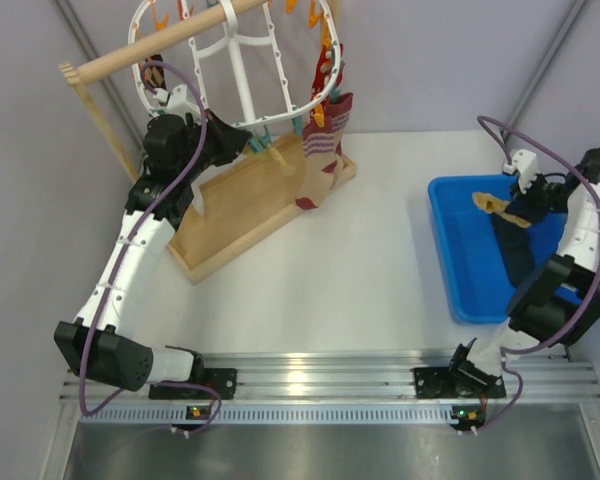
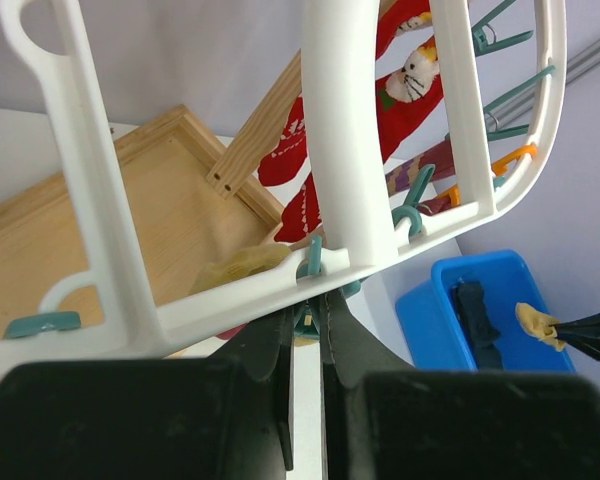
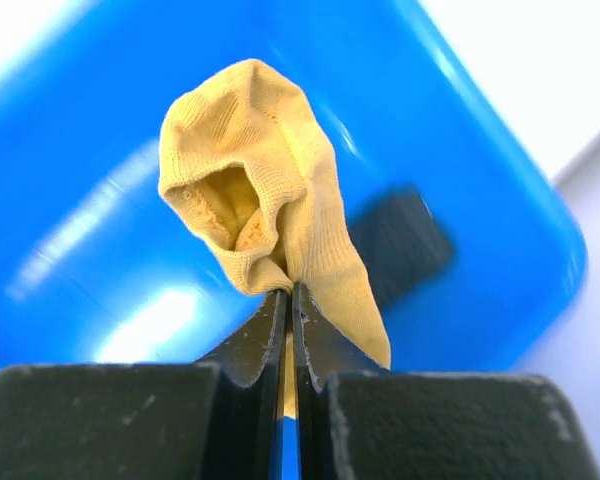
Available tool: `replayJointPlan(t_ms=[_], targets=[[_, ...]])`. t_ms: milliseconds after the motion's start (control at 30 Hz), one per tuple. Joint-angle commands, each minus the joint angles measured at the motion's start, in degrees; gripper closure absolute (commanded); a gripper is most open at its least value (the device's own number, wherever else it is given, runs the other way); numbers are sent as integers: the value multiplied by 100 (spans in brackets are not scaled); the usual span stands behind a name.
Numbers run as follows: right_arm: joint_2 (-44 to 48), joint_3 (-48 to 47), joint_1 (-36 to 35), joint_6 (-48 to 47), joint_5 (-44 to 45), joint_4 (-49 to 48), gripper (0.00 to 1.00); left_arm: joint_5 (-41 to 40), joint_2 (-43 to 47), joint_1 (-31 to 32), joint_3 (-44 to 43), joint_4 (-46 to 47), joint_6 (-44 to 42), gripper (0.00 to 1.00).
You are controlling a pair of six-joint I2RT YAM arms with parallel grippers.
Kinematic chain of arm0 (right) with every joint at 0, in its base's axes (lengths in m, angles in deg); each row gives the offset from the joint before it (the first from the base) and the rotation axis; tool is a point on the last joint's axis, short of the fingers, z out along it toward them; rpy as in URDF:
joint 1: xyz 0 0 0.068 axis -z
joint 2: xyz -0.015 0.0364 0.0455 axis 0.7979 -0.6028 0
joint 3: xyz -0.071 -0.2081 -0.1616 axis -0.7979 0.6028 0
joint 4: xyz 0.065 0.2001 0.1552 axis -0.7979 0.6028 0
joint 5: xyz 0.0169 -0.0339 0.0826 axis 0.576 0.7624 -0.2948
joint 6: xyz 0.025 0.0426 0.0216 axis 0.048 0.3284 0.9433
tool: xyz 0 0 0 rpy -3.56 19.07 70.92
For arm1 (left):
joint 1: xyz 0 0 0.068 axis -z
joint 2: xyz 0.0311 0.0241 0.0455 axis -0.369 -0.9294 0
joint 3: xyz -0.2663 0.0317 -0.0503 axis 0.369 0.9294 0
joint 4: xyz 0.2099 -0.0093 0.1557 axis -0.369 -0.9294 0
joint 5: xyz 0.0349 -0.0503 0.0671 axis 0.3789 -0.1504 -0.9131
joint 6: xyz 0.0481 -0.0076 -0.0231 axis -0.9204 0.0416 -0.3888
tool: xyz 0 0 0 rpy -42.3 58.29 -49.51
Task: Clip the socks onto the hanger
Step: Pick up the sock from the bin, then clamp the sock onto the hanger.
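White plastic hanger [image 1: 242, 75]: we log several socks hung from its rim. Blue tray [image 1: 460, 240], to our right. Yellow sock [image 3: 270, 200], pinched between our right gripper [image 3: 290, 292] jaws, above the tray. Left gripper [image 2: 308, 310]: jaws narrow, squeezing a teal clip [image 2: 310, 260] under the hanger's rim.

Bright, even overhead light; glare streaks the blurred blue bin [image 3: 70, 130], shadows soft.

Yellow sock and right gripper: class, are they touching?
Touching. The right wrist view shows the right gripper shut on the yellow sock, fabric pinched in its jaws.
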Motion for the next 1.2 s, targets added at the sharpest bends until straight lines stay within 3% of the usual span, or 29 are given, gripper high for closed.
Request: replayJointPlan(t_ms=[0,133,300,500,667,900,1167], targets=[[617,-213,-748,875,-1292,912,100,284,-94,10,-87,488,-36,100],[1084,347,-2015,2315,-1759,501,100,293,-68,10,-43,524,-37,100],[1725,1350,-4226,5799,-1594,-2598,100,415,-42,10,27,594,-28,100],[1210,1528,-5891,8562,-820,-4858,100,530,-42,10,28,594,-115,100],[595,1141,-6639,9701,-381,-5846,100,618,-50,10,45,568,-116,100],[136,667,-6869,11317,1175,-6391,100,662,-59,10,89,567,-107,100],[-14,297,-7238,11847,2494,-6392,100,689,-121,10,80,524,-89,100]])
